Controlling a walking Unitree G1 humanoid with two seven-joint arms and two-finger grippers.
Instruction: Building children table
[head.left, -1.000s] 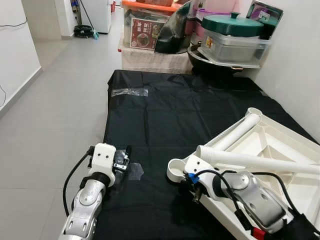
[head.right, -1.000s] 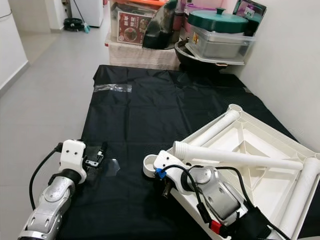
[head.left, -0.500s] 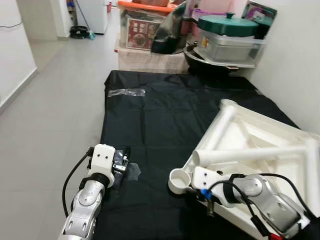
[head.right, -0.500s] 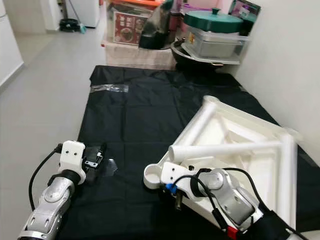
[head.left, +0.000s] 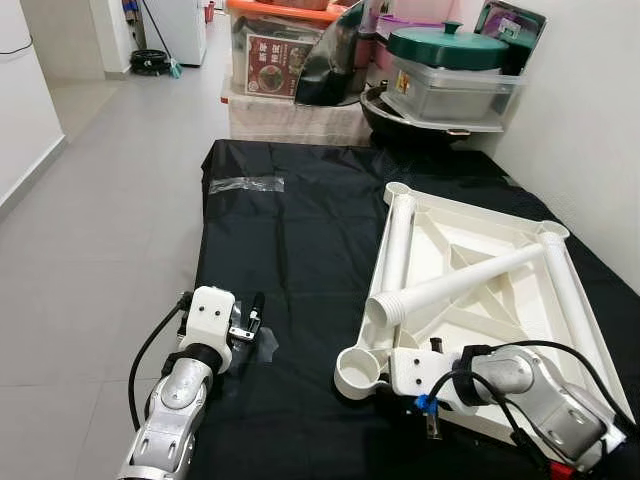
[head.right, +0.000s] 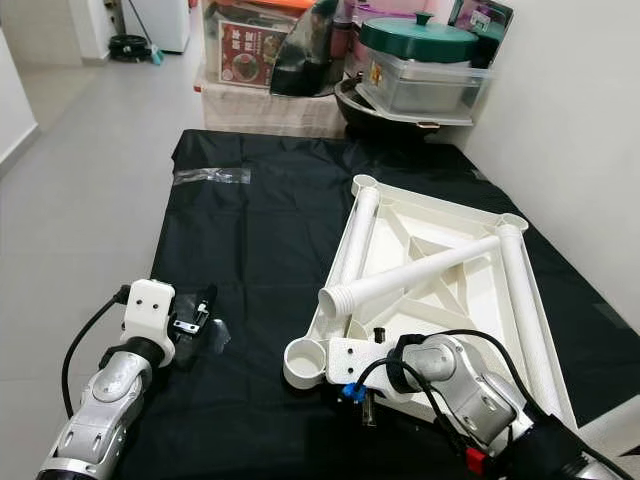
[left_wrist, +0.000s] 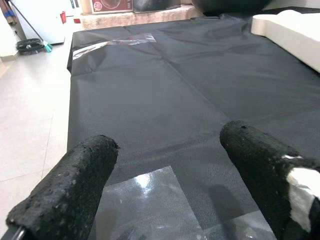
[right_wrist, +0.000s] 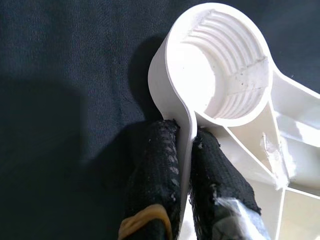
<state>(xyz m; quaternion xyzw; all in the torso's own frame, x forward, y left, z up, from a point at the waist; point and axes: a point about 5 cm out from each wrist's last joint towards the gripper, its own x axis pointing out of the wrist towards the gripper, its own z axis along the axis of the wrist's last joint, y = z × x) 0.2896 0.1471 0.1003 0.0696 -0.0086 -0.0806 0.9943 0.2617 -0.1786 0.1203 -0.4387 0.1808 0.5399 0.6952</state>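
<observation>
Children's table (head.left: 470, 270), white plastic, lies upside down on one black sheet (head.left: 290, 230) spread over a raised surface. Left eye view: three legs are counted on it, two lying along its rim and one leg (head.left: 455, 280) slanting across the underside; one empty threaded socket (head.left: 358, 372) juts from the near corner. The right arm reaches in low from the near right, elbow bent, and its right end effector (head.left: 432, 415) is pinching the table's near edge beside that socket, fingers mostly hidden by the wrist. The left arm stretches forward over the sheet's left border, left end effector (head.left: 248, 322) hovering beside a patch of clear tape (head.left: 265, 343). A second strip of tape (head.left: 245, 185) lies farther up the sheet. Boxes and a green-lidded container (head.left: 455, 75) stand stacked against the far wall.

Right eye view: the same layout; the table's near right corner is cut off by the right arm.

Left wrist view: two black fingers (left_wrist: 75, 185) spread wide apart, holding nothing, above sheet and tape; a pale table edge (left_wrist: 290, 30) shows far off, blurred.

Right wrist view: two fingers (right_wrist: 155, 175) pressed onto the thin white rim just beside the socket (right_wrist: 225, 65), pinching it.
</observation>
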